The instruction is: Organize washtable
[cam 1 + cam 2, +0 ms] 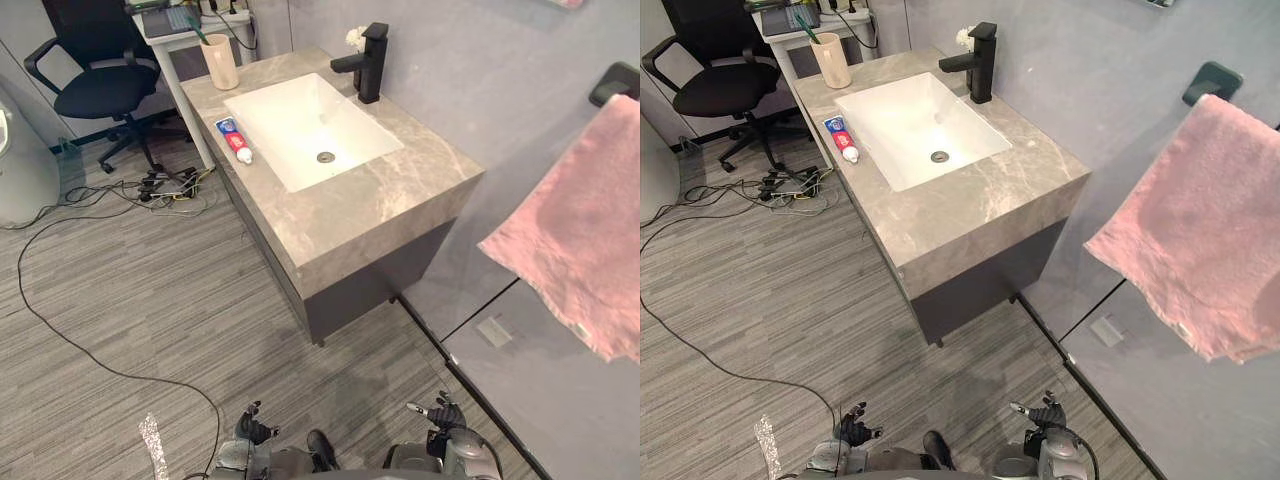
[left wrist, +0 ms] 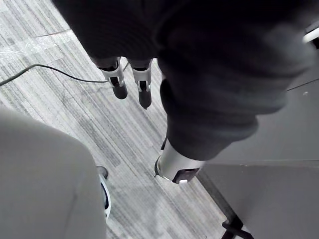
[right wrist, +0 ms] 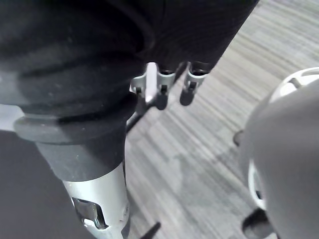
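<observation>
The grey marble washtable point(image 1: 400, 195) holds a white sink point(image 1: 300, 115) with a black faucet point(image 1: 368, 62) at its far side. A toothpaste tube point(image 1: 235, 140) lies flat on the counter left of the sink. At the far left corner stands a beige cup point(image 1: 220, 62) with a green toothbrush point(image 1: 201, 31) in it. A pink towel point(image 1: 590, 230) hangs on the wall to the right. My left hand point(image 1: 250, 427) and right hand point(image 1: 441, 414) hang low over the floor, well short of the washtable. Both are open and empty, with straight fingers point(image 2: 118, 79) point(image 3: 160, 92) over bare floor.
A black office chair point(image 1: 100, 80) and a white side table point(image 1: 165, 38) stand left of the washtable's far end. Loose cables point(image 1: 150, 188) lie on the striped grey floor beside it. A small white thing point(image 1: 354, 38) sits behind the faucet.
</observation>
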Robot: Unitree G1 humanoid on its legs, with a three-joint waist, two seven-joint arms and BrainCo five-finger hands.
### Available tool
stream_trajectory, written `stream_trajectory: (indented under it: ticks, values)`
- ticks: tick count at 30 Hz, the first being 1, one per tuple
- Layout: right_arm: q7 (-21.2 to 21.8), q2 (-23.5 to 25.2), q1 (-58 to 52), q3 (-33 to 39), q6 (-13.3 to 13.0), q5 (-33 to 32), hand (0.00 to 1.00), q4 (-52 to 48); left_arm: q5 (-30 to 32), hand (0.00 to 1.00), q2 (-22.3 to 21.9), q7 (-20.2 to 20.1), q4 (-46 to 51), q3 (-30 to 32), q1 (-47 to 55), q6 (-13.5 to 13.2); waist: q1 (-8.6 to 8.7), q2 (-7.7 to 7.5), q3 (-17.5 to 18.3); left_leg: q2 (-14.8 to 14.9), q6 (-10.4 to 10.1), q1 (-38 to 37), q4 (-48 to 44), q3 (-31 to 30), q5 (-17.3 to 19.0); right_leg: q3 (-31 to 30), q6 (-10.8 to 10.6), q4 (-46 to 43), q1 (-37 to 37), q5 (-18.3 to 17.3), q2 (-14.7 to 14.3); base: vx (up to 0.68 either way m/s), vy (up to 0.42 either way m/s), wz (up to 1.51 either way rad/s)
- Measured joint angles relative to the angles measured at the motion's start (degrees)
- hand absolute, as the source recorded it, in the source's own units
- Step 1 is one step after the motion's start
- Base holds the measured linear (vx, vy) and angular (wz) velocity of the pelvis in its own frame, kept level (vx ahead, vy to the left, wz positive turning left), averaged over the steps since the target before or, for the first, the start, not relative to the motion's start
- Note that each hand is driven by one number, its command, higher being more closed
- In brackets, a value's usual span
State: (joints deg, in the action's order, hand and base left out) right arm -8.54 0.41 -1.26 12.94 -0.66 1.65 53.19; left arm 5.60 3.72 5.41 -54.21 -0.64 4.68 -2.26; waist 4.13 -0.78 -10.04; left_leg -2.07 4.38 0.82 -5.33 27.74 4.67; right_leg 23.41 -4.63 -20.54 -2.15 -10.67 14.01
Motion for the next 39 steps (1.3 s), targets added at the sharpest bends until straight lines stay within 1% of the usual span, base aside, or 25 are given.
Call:
stream_trajectory:
  ticks: [1,2,4,6,7,9,10,11,14,19,20,21,22,23,24,25,26,27,28,29,30,32,34,36,39]
  values:
    - [0.1,-0.06,-0.87,0.0,0.01,-0.27,0.0,-0.01,0.38,0.0,0.09,0.0,0.06,-0.45,-0.07,0.21,0.23,-0.27,-0.09,-0.99,-0.35,-0.54,2.53,-2.22,-1.32,-6.88,0.14,-1.41,-1.48,-0.88,-1.48,-0.18,-0.021,0.55]
    - [0.08,0.01,-0.93,0.06,-0.02,-0.64,0.0,-0.01,0.71,0.0,0.12,0.03,0.07,-0.46,-0.05,0.45,0.23,-0.31,-0.1,-1.33,-0.79,-0.93,3.71,-3.79,-1.78,-10.57,-0.01,-1.7,-2.01,-0.97,-2.86,-0.17,-0.034,0.61]
    - [0.1,0.11,-1.65,-0.01,-0.17,-0.64,0.0,-0.07,1.64,0.0,0.14,0.04,0.08,-0.44,-0.03,0.69,0.4,-0.64,-0.13,-1.72,-1.33,-1.74,5.34,-6.52,-2.14,-15.03,-0.04,-0.99,-2.03,-1.01,-5.22,-0.1,-0.064,0.6]
    - [0.15,0.62,-2.18,-0.51,-0.54,-1.01,0.0,-0.17,1.94,0.0,0.6,0.03,0.13,-0.35,-0.1,0.68,0.4,-1.99,-0.07,-2.9,-2.42,-1.74,6.64,-8.89,-3.02,-18.0,0.68,0.72,-1.34,-0.58,-6.16,-0.1,-0.089,0.81]
    - [0.34,0.57,-2.46,-0.47,-0.59,-1.06,0.0,-0.3,1.96,0.0,0.4,0.03,0.09,-0.21,0.1,0.68,0.44,-2.09,0.09,-3.52,-3.45,-2.7,9.21,-10.42,-3.69,-16.91,0.86,1.28,-0.92,-0.72,-6.09,-0.08,-0.074,0.82]
    - [1.04,0.74,-3.67,-0.45,-0.59,-1.08,0.0,-0.65,2.72,0.0,-0.71,0.06,0.12,2.23,0.44,0.65,-0.37,-1.89,0.81,-3.69,-2.43,-3.48,10.87,-10.55,-4.51,-15.3,0.91,3.78,-0.55,-0.62,-5.48,0.02,-0.003,0.44]
    - [1.07,0.64,-3.81,-0.46,-0.6,-1.08,0.0,-0.7,2.97,0.0,-1.03,0.11,0.08,3.17,0.68,0.63,-0.45,-1.57,0.97,-3.07,-2.53,-4.06,11.02,-10.58,-4.47,-15.1,0.77,4.1,-0.34,-0.54,-5.7,0.1,-0.004,0.23]
    - [1.11,0.48,-3.7,-0.5,-0.68,-1.07,0.0,-1.43,3.1,0.0,-1.43,0.1,-0.49,4.02,0.92,0.75,0.1,-0.5,0.9,-1.99,-2.37,-4.56,11.21,-10.39,-5.34,-14.79,0.71,4.75,0.73,-0.42,-6.67,0.06,-0.005,0.25]
    - [1.15,0.34,-4.6,-0.75,-0.67,-0.88,0.0,-1.81,3.67,0.0,-2.06,0.03,-0.44,5.78,1.42,0.72,-0.51,0.42,2.04,-1.67,-2.47,-3.74,11.23,-10.37,-5.77,-16.21,1.01,7.89,2.04,0.85,-8.02,0.03,0.035,0.15]
    - [1.2,0.27,-4.91,-1.05,-0.97,-0.22,0.0,-1.74,3.86,0.0,-2.49,0.0,-0.4,7.05,1.54,0.75,-1.01,0.7,2.48,-1.94,-2.76,-1.71,11.09,-10.75,-6.01,-15.62,0.65,11.85,2.77,2.5,-8.7,0.07,0.062,0.15]
    - [1.21,0.22,-5.08,-1.12,-1.05,0.14,0.0,-1.76,3.86,0.0,-2.45,-0.13,-0.38,7.29,1.46,0.74,-1.39,0.83,2.57,-2.18,-2.92,-1.62,10.13,-12.12,-7.21,-15.1,0.59,12.07,3.03,2.53,-8.64,0.09,0.039,0.38]
    - [1.16,0.19,-5.24,-1.12,-1.25,0.16,0.0,-1.83,3.84,0.0,-2.42,-0.32,-0.37,7.28,1.16,0.74,-1.56,0.74,2.46,-2.49,-2.48,-0.45,7.92,-13.18,-7.27,-13.84,0.58,11.67,3.06,2.53,-7.97,0.1,0.035,0.5]
    - [1.16,0.18,-5.29,-1.13,-1.29,0.17,0.0,-1.9,3.83,0.0,-2.39,-0.35,-0.34,7.27,0.94,0.75,-1.54,0.82,2.41,-2.73,-1.98,0.1,6.99,-13.79,-6.73,-13.15,0.58,11.32,3.04,2.54,-7.72,0.11,0.019,0.72]
    - [1.18,0.08,-5.43,-1.31,-1.24,0.4,0.0,-2.68,3.78,0.0,-2.38,-0.42,-0.2,7.33,0.78,0.79,-1.3,1.3,2.15,-2.82,-1.59,2.09,4.83,-13.09,-3.48,-12.19,0.89,10.39,3.06,2.95,-7.07,0.07,0.066,0.78]
    - [1.19,0.52,-5.86,-1.9,-0.97,1.18,0.0,-2.98,3.83,0.0,-2.14,-0.42,0.52,7.65,1.08,0.79,-1.35,-1.52,2.92,-2.4,-3.54,2.44,1.6,-7.53,2.86,-10.96,1.64,11.7,3.08,4.89,-4.27,0.07,0.114,0.81]
    - [1.19,0.98,-6.01,-2.15,-0.95,1.34,0.0,-3.01,3.89,0.0,-1.33,-0.4,0.65,7.74,0.94,0.73,-1.33,-1.73,2.59,-1.09,-1.52,4.24,-4.13,-4.67,4.36,-10.01,0.57,11.7,3.2,5.35,-2.98,0.06,0.119,0.54]
    - [1.28,0.86,-6.02,-1.53,-0.94,1.74,0.0,-3.99,3.6,0.0,-1.51,-0.49,0.84,7.99,0.7,0.52,-1.83,0.1,1.95,3.86,0.98,6.14,-13.87,-2.37,5.25,-8.95,-0.54,9.31,2.8,4.44,-3.2,0.07,0.061,0.28]
    - [1.21,-0.75,-5.7,-1.33,-1.02,2.5,0.0,-4.62,3.58,0.0,-2.81,-0.41,0.87,8.05,0.89,0.29,-1.57,2.15,1.27,6.44,-0.64,6.58,-15.46,-4.26,6.87,-9.46,-2.15,6.65,2.08,1.88,-5.0,0.06,0.051,0.19]
    - [1.14,-1.56,-4.37,-0.87,-0.49,2.95,0.0,-3.31,3.6,0.0,-2.75,-0.43,0.55,7.84,0.67,0.56,-1.52,2.25,1.27,4.81,-0.6,5.1,-13.01,-4.66,6.17,-10.71,-1.85,6.02,1.73,0.91,-4.3,0.06,0.049,0.24]
    - [1.12,-1.37,-4.07,-0.77,-0.46,3.09,0.0,-2.31,3.62,0.0,-2.41,-0.46,0.15,7.03,0.94,0.52,-0.96,1.65,1.65,2.75,-0.41,3.53,-7.81,-4.98,3.55,-11.86,-1.14,7.92,1.66,1.34,-3.94,0.05,0.046,0.24]
    - [1.12,-1.26,-3.97,-0.77,-0.5,3.15,0.0,-1.95,3.64,0.0,-2.35,-0.47,0.14,6.91,0.95,0.51,-0.89,1.48,1.84,1.93,-0.47,2.92,-5.29,-5.15,2.2,-12.18,-0.92,8.76,1.59,1.7,-3.95,0.03,-0.002,0.22]
    - [1.14,-0.9,-2.07,-0.68,-0.41,3.47,0.0,0.38,3.9,0.0,-1.64,-0.43,-0.2,5.7,0.91,0.57,-0.25,1.35,2.27,0.11,-1.2,2.16,2.76,-6.0,-2.79,-12.25,-1.28,10.97,-0.05,3.11,-4.26,0.02,-0.023,0.19]
    - [1.12,-0.98,-1.14,-0.68,-0.38,3.57,0.0,1.96,3.97,0.0,-1.29,-0.44,-0.41,5.07,0.82,0.56,-0.15,1.36,2.22,-0.08,-1.37,1.4,6.22,-6.4,-4.9,-11.99,-1.14,12.18,-0.13,4.08,-5.03,0.01,-0.047,0.05]
    - [1.01,-0.89,-0.76,-0.82,-0.36,3.56,0.0,2.79,4.02,0.0,-1.27,-0.43,-1.03,4.99,0.85,0.57,-0.17,1.18,2.19,-0.01,-1.99,-1.64,10.37,-6.72,-6.8,-12.06,-0.91,13.01,1.36,4.57,-6.02,0.03,-0.076,-0.09]
    - [1.01,-0.93,-0.41,-1.28,-0.42,3.63,0.0,3.51,4.09,0.0,-1.27,-0.44,-1.68,4.68,0.85,0.57,0.08,1.13,2.13,0.38,-2.06,-3.32,11.04,-7.17,-6.97,-12.09,-0.61,13.74,3.18,4.4,-6.67,0.02,-0.066,-0.04]
